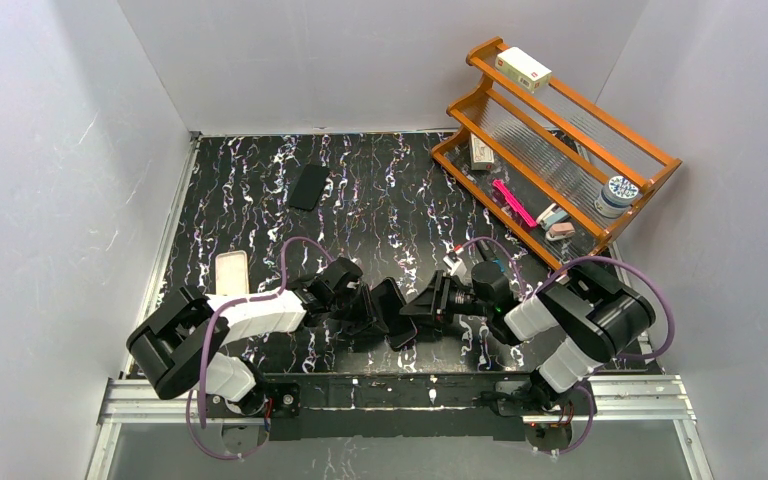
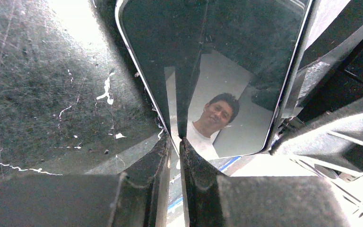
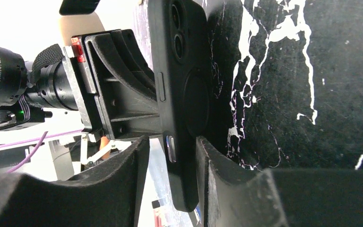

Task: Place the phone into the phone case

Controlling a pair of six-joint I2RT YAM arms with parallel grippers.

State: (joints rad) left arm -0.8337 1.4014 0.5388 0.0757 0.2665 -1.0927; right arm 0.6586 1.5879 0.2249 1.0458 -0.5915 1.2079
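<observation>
Well, the phone (image 2: pixel 217 71) is held between my two arms over the near middle of the table (image 1: pixel 380 190). Its glass front is dark and glossy with a thin bright rim (it mirrors the room). The back, seen from the right wrist, is the matte black phone case (image 3: pixel 189 94), with two camera lenses, a round disc and a side button. My left claw (image 2: pixel 179 144) is nearly closed, its tips pressing on the phone's glass front near the edge. My right claw (image 3: pixel 173 142) stands about half open astride the cased edge: one finger touches the back, while the other leaves a slit of light.
</observation>
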